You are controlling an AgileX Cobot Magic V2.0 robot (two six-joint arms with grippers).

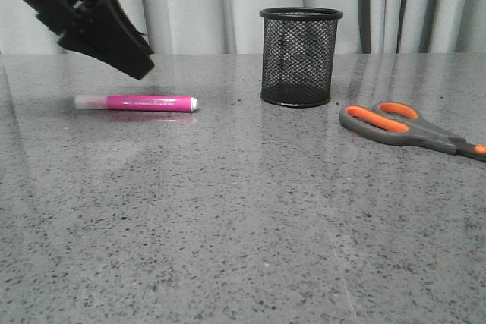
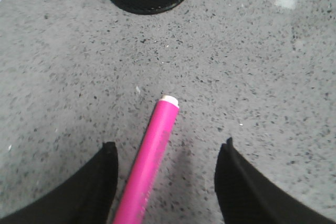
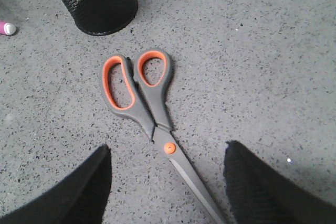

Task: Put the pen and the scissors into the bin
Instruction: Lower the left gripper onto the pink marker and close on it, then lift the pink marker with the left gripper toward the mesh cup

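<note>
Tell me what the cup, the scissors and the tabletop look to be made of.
Cup: black wire mesh, likely metal; light shows through its wall.
Scissors: dull grey blades, probably steel; matte grey handles lined orange, apparently plastic or rubber.
Tabletop: grey speckled, polished stone or a look-alike; it reflects the pen.

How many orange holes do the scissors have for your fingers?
2. Both finger loops sit side by side at the handle end of the scissors, the end nearest the bin: a bigger one and a smaller one.
</note>
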